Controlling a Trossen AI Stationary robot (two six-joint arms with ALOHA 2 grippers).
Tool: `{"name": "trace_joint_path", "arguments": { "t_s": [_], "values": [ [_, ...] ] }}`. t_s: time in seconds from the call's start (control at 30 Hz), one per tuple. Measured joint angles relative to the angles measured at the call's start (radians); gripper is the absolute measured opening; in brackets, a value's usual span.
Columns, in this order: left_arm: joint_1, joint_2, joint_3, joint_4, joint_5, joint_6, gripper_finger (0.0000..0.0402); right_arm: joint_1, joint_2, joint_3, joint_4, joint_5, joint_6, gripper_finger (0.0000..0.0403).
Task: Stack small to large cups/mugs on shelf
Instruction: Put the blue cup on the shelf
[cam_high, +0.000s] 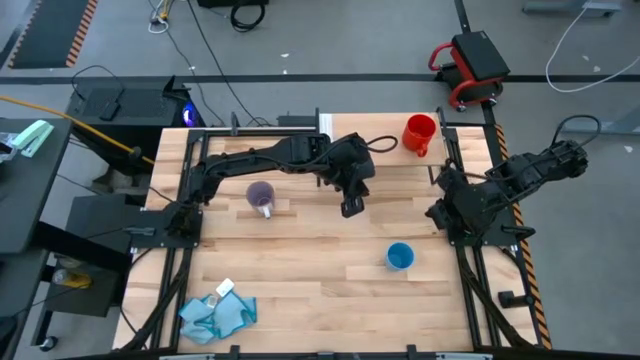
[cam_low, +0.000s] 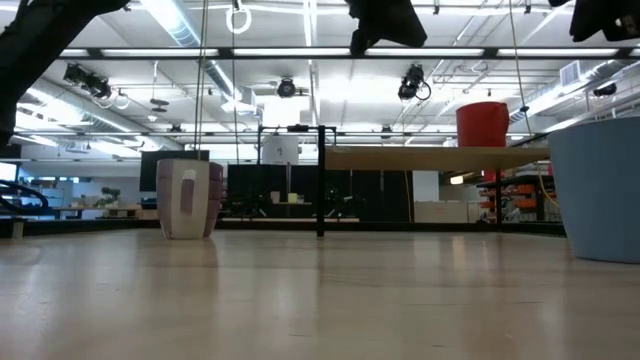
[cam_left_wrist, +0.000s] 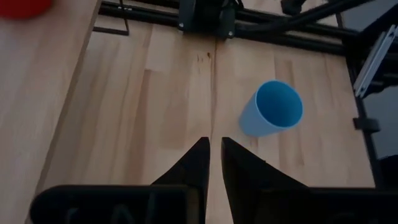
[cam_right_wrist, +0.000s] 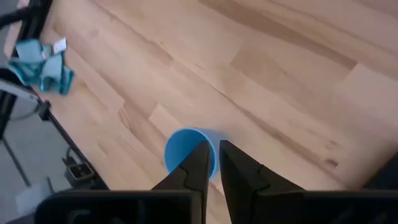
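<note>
The left gripper (cam_high: 351, 207) hangs above the middle of the counter (cam_high: 300, 280), clenched with nothing between its fingers. The red mug (cam_high: 419, 133) already stands on the shelf (cam_high: 370, 128), so I judge that the step in hand is to fetch the next cup. The light-blue cup (cam_high: 400, 256) stands on the counter near the right side, and the purple-grey mug (cam_high: 261, 196) stands left of the gripper. The next move calls for opening the fingers and lowering over a rim. The right gripper (cam_right_wrist: 210, 163) waits at the right edge, also clenched and empty. I count three cups, one shelf and one blue cloth (cam_high: 217, 313).
</note>
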Motion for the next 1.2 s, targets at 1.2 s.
{"name": "trace_joint_path", "arguments": {
  "t_s": [1.2],
  "values": [
    [-0.206,0.086,0.001,-0.129,-0.088,-0.387,0.005,0.001,0.278,0.0,0.06,-0.284,-0.487,0.0077]
  ]
}}
